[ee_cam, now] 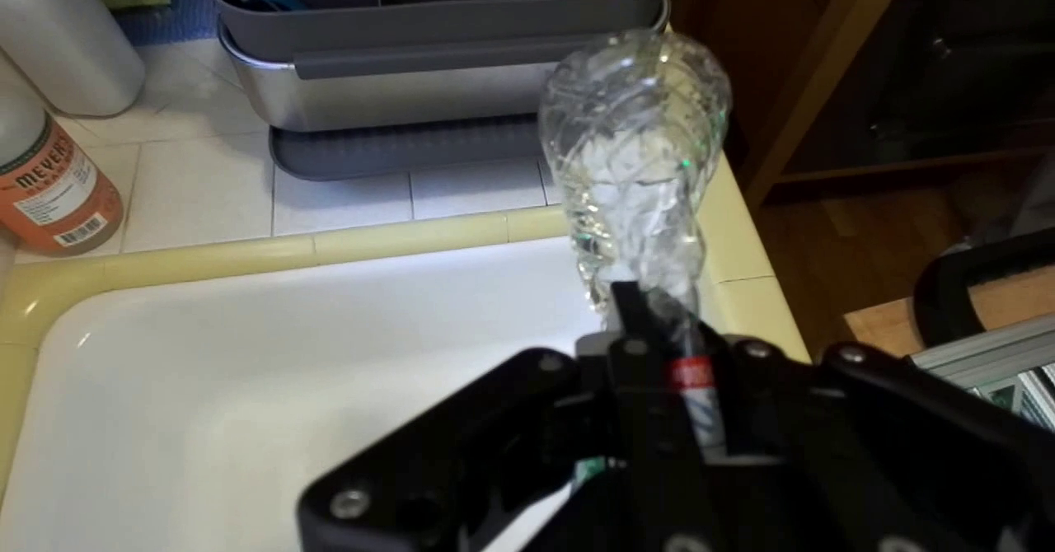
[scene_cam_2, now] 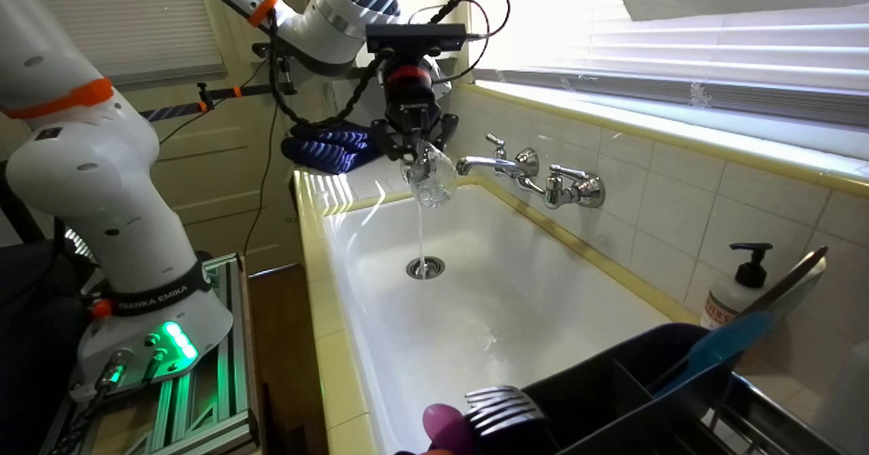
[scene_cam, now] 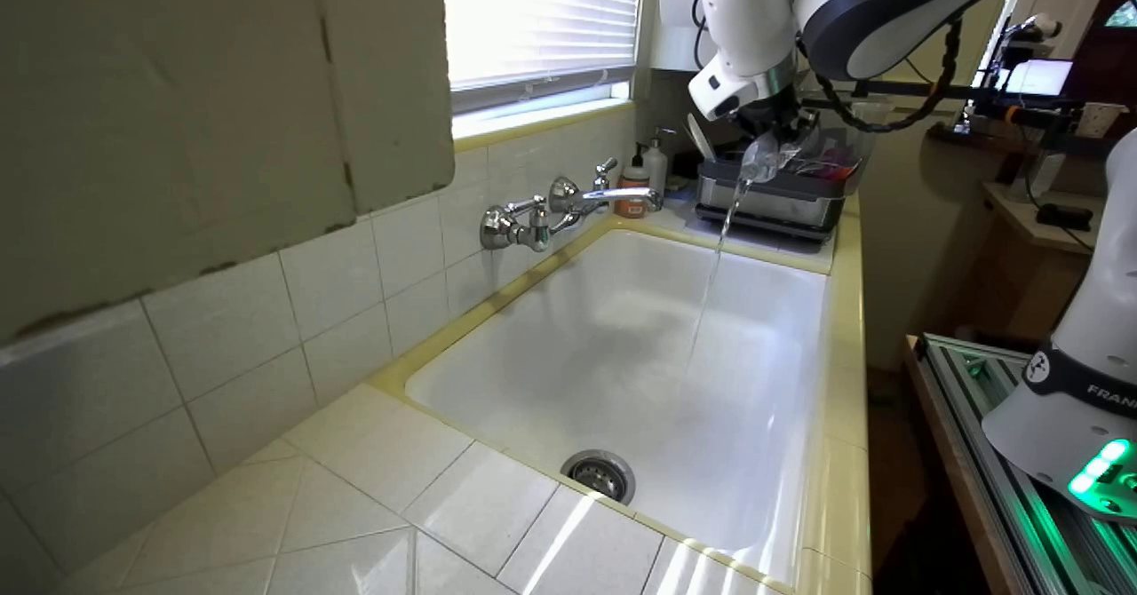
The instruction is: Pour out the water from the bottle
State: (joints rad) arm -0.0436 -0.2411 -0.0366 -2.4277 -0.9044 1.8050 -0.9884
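Bottle (ee_cam: 639, 165) is up in the air over the sink (scene_cam: 551, 355), tipped, with water (scene_cam: 727, 222) running out of its low end in a thin stream. Mouth too blurred to make out. Pour looks underway; how much is left inside, can't tell. Tool (scene_cam_2: 421, 159) is clamped on the bottle, plastic pinched thin between the fingers in the wrist view.

Risks: soft wet plastic squashed like this could slip or twist, and the bottle ends up in the sink. Pinch may also choke the flow and trap water at the round end if the tilt is too shallow. Squeezing harder could make it spurt. Stream appears nearer the right rim than the left in an exterior view, so a swing right might wet the edge; overshooting the near side could wet the tiled desk (scene_cam: 355, 488). Landing spot unclear; drain (scene_cam: 600, 475) is at the near end there. Tap (scene_cam_2: 526, 163) looks close on the bottle's right in an exterior view, depth uncertain: a sideways move could knock it.

Writing: bottle's label (ee_cam: 696, 395) shows red, white and blue bits, words unreadable. "ROBOTIQ" in small letters on the tool. "MEYER'S" on the orange-labelled soap (ee_cam: 62, 185) at left in the wrist view, barcode lower down, next line too soft to read. "FRANKA EMIKA" on the band (scene_cam_2: 163, 295) around the arm's base; same band is cut to "FRANK" by the right edge in an exterior view.
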